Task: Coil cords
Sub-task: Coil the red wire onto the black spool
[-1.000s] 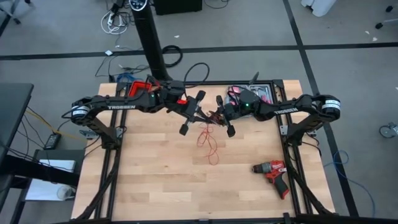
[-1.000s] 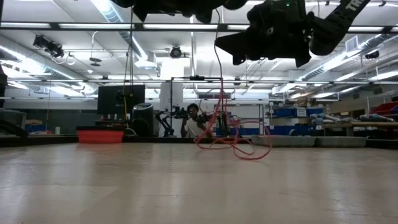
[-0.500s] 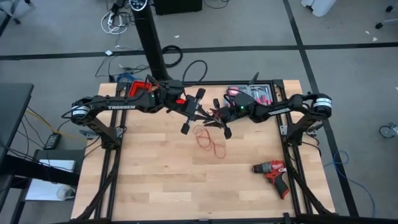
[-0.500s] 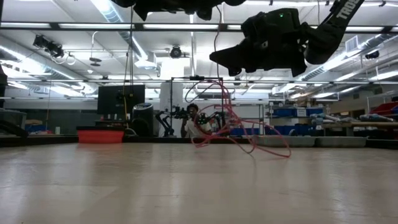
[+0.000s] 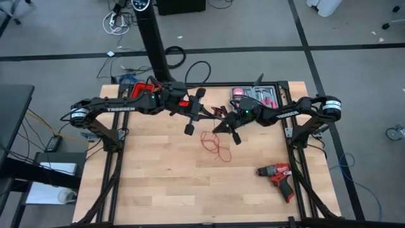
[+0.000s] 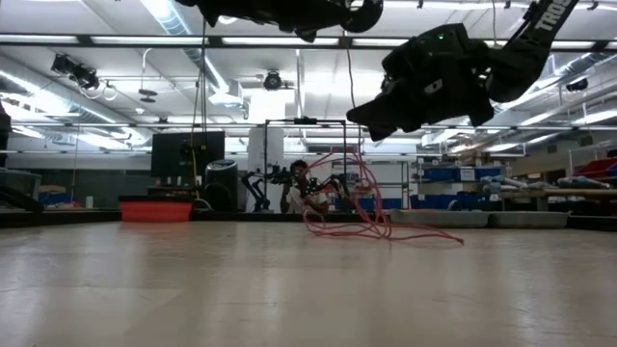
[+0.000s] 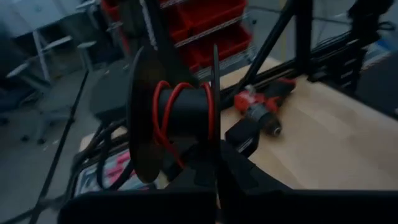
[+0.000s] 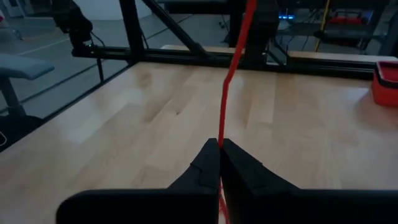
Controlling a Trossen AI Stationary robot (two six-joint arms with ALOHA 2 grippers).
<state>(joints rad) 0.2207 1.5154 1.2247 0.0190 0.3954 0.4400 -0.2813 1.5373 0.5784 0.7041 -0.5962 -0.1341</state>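
Observation:
The cord is a thin red wire. Part of it is wound on a black spool, the rest lies in loose loops on the wooden table at mid-table and rises from them to my right gripper. My left gripper is shut on the spool, high over the table's far middle. Just right of it and lower, my right gripper is shut on the wire; in the low view its tip hangs above the loops. My left gripper holds the spool by its thin flange, pinched at the rim between the two fingers, with the spool lifted clear of the table and red wire around its core. My right gripper pinches a single strand of the red wire between its fingertips. The fingers point nearly level, toward the table's left. Beyond them the strand runs with a slight bend; the slack loops rest on the table.
A red and black drill lies at the near right of the table. A tray of tools sits at the far right edge and red bins at the far left. A person sits in the room beyond the table.
My right gripper has come down and slightly toward the table's near side, and has shut on the red wire. The wire that hung steeply from above has sunk, and its loops have spread lower and wider over the table. My left gripper has tipped a little while staying in place.

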